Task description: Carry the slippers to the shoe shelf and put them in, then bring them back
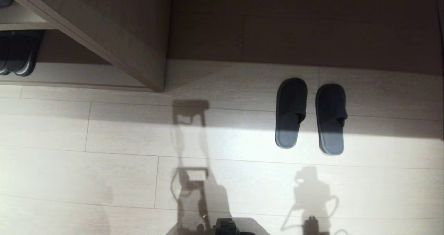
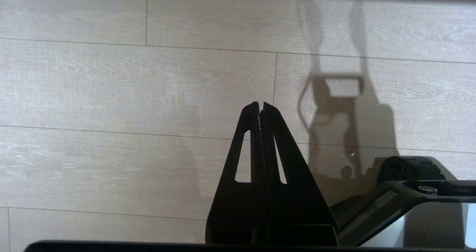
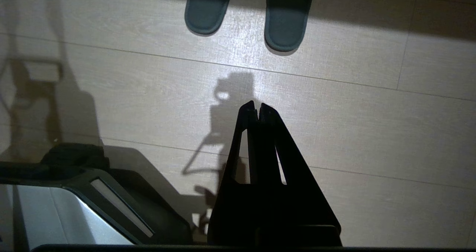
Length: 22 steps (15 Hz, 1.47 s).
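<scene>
The jaws of both arms are pressed together and carry nothing: the left gripper [image 2: 259, 105] hangs over bare floor [image 1: 104, 179], and the right gripper [image 3: 256, 105] hangs just short of the slippers [image 1: 310, 115]. The pair lies side by side on the floor, right of centre, toes pointing to the far wall, neither touching the other. The shoe shelf [image 1: 138, 54] stands at the far left, with black slides [image 1: 17, 53] already in one compartment. The first step, picking the pair up, is not yet begun. To do it well, the robot should probably close in, open the right jaws, and pinch each slipper by its wide band, since the thin sole lies flat. The floor is pale plank, brightly lit near the robot and shadowed by the wall.
</scene>
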### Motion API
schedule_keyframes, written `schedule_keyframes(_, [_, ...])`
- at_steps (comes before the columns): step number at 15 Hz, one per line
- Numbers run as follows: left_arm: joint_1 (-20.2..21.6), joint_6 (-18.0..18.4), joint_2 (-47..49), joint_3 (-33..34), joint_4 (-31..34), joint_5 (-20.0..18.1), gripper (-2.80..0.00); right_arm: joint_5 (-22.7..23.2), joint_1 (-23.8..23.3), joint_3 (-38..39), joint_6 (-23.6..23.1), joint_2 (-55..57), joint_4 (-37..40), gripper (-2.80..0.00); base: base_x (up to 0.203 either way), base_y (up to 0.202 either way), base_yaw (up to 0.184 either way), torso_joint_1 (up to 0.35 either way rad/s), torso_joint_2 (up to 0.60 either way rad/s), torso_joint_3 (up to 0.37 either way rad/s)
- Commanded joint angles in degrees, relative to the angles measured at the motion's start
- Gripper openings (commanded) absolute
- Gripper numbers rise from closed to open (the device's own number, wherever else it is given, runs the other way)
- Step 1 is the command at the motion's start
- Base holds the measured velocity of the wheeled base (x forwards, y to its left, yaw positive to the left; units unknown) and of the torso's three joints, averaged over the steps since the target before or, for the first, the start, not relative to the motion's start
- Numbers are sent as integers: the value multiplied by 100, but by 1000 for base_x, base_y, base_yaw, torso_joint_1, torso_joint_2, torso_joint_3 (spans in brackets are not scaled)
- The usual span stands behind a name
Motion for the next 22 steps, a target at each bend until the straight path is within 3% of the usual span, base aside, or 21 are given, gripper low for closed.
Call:
schedule_keyframes(1, [-2, -2, 5, 0, -2, 1, -280, 2, 5, 0, 0, 21, -2, -280, 0, 0, 0, 11, 6, 208])
schedule_keyframes(22, [-2, -2, 5, 0, -2, 1, -280, 2, 3, 0, 0, 13, -2, -280, 0, 0, 0, 2, 2, 202])
